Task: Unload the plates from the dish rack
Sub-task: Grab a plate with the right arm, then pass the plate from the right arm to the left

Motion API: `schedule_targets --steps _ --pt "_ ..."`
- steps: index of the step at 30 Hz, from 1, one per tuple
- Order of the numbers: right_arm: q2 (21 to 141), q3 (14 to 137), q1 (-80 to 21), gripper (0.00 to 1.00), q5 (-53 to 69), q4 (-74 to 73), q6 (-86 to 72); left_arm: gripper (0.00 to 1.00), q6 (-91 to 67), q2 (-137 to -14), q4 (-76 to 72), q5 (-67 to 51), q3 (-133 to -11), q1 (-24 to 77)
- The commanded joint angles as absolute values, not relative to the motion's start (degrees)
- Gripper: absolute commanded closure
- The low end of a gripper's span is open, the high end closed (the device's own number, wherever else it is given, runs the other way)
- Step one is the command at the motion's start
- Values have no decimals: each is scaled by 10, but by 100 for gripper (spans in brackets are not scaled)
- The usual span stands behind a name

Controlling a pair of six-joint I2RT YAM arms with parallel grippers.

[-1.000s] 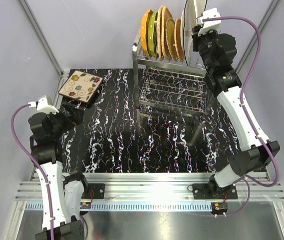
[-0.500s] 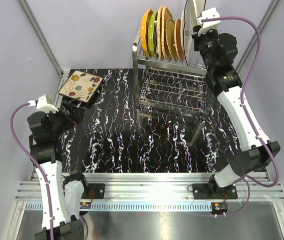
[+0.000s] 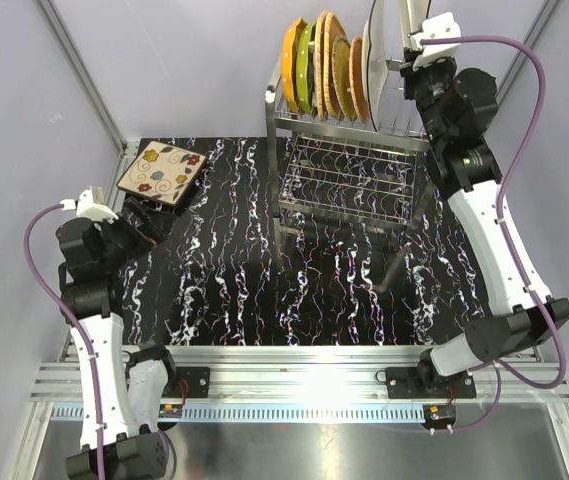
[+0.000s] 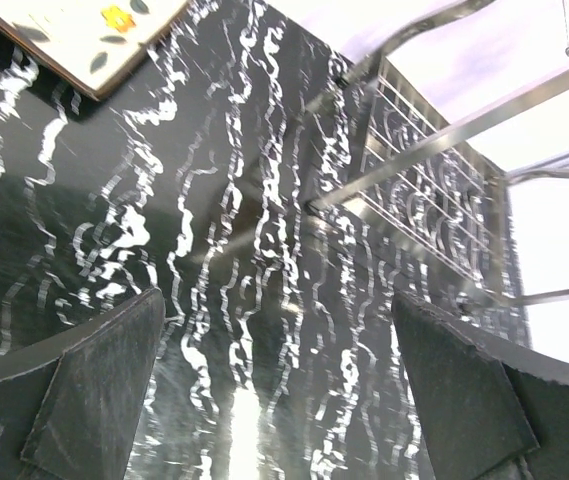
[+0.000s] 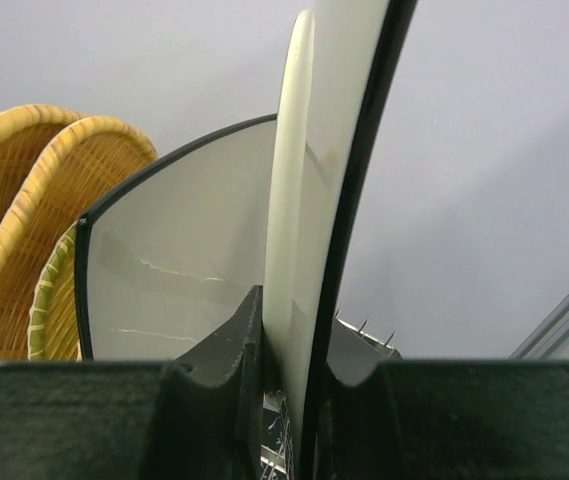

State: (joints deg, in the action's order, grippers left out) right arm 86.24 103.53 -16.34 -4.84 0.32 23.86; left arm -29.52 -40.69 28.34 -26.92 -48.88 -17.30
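Note:
The steel wire dish rack [image 3: 344,170] stands at the back of the table, its lower shelf also in the left wrist view [image 4: 434,190]. Its top tier holds upright plates: orange [image 3: 291,62], green [image 3: 306,70], several wicker ones [image 3: 329,62] and a white one [image 3: 372,70]. My right gripper [image 3: 414,60] is shut on the edge of a white, dark-rimmed plate [image 5: 309,200], held upright above the rack's right end. A second white plate [image 5: 174,270] stands just left of it. The beige floral plate [image 3: 161,172] lies flat at back left. My left gripper [image 3: 149,222] hovers open near it.
The tabletop [image 3: 234,270] is black with white marbling. Metal frame posts [image 3: 84,80] and grey walls close in the back and sides. A rail [image 3: 294,360] runs along the near edge. The rack's legs [image 3: 394,265] stand on the table's right half.
My right gripper has risen and shifted right with the white plate, lifting it further out of the rack. The left arm has turned slightly toward the floral plate.

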Motion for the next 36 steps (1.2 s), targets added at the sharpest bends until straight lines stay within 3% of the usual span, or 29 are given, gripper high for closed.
schedule_targets --steps 1,6,22,36 --pt "780 1049 -162 100 -18 163 270 1 -346 -420 253 -321 -516 -174" --pt "730 991 -162 100 18 166 316 1 -410 -438 208 -401 -507 -173" --pt "499 798 -162 100 227 55 558 1 -571 -447 42 -499 -476 -170" --pt "378 707 -162 100 423 -161 729 1 -646 -452 4 -435 -486 -31"
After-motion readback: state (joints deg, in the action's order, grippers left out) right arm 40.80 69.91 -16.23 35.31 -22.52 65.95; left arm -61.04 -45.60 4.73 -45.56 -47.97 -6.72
